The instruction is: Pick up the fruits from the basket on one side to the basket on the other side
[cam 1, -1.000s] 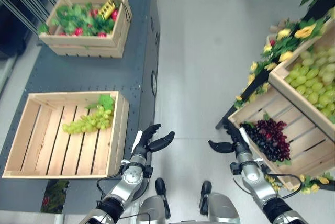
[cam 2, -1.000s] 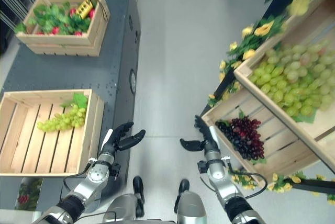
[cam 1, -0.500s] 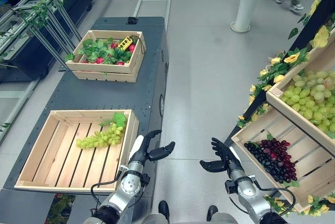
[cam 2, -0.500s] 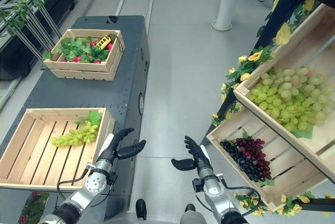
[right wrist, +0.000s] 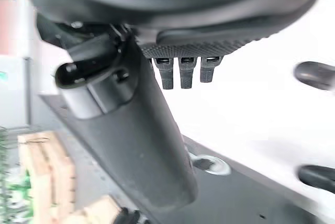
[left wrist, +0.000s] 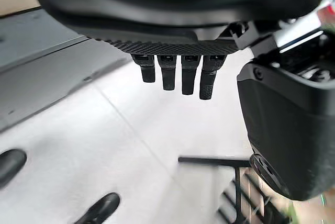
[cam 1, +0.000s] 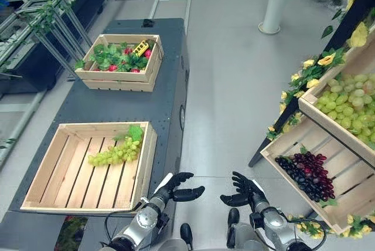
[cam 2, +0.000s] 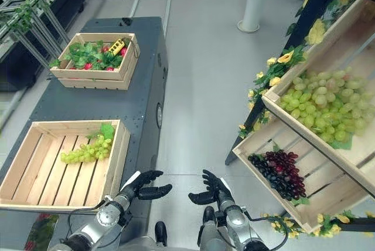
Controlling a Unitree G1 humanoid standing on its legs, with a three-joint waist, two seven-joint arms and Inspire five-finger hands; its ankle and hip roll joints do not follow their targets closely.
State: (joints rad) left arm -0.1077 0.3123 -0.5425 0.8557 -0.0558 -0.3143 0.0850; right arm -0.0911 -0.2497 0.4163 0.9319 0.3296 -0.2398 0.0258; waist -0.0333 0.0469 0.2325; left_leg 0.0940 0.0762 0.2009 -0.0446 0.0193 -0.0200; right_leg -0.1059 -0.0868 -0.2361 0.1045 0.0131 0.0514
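Hovering high over the grey floor (cam 1: 228,87), both hands are holding nothing: the left hand (cam 1: 179,187) and the right hand (cam 1: 243,189) are sitting side by side, thumbs pointing toward each other, fingers loosely spread and only slightly bent, and each wrist view is showing its fingers hanging free above the floor.

The relation that matters is the one between the right hand and the dark purple grapes (cam 1: 309,172). That bunch is lying in the lower slatted crate (cam 1: 345,195) of the flower-trimmed stand, at about 2 o'clock from the right hand and well apart from it, with its long axis running from 10 o'clock down to 4 o'clock along the crate. The right hand is clearly the nearer one to this bunch. Higher on the stand, at about 1 o'clock, a second crate (cam 1: 313,110) is holding a heap of green grapes (cam 1: 351,101).

On the other side, the near wooden crate (cam 1: 44,172) on the dark cart (cam 1: 117,107) is sitting at 10 o'clock from the left hand, already holding one green grape bunch (cam 1: 114,153) in its far corner. Farther along the cart, a smaller crate of leaves and red fruit (cam 1: 120,57) is standing at 11 o'clock.

My judgement: the next reach is probably falling to the right hand, swinging out to 2 o'clock
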